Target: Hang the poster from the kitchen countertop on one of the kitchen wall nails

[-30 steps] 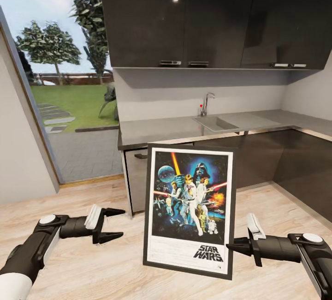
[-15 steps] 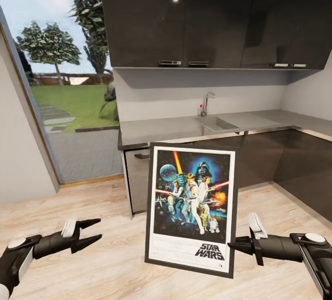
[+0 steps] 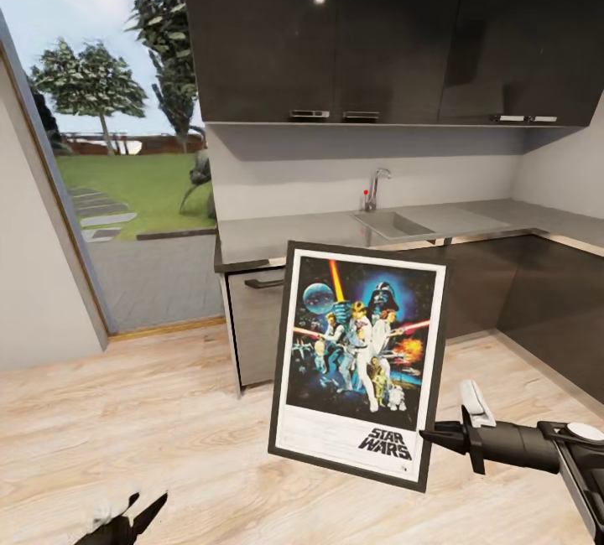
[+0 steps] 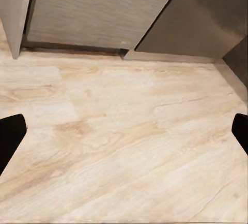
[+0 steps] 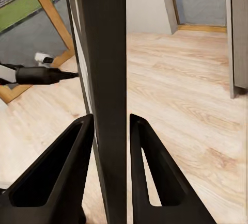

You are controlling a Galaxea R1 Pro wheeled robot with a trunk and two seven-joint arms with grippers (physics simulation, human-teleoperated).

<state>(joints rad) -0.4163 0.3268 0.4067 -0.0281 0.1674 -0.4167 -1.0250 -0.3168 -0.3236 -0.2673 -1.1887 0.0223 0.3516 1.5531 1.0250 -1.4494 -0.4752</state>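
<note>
Now you are carrying the poster (image 3: pixel 356 365) on the right tool (image 3: pixel 429 436) alone: its two fingers (image 5: pixel 150 172) are clamped either side of the frame's lower right edge, and the right wrist view is showing the dark frame edge running up between them. Over the last second the left tool (image 3: pixel 126 520) has been dropping away from the poster's left side, and it is now sitting low at the near left of the head view, well apart from the frame, with its fingers (image 4: pixel 11 136) spread and nothing between them, looking down on the wooden floor (image 4: pixel 124 131). Meanwhile the poster has been rising a little and leaning, so its top is now tipping to the right and overlapping the front edge of the kitchen surface (image 3: pixel 294 235) behind it. By the look of it, the pickup is done and the hanging is all ahead. No wall nail is showing, so you are probably needing to turn and find one, and a one-sided grip may let the frame swing.
</note>
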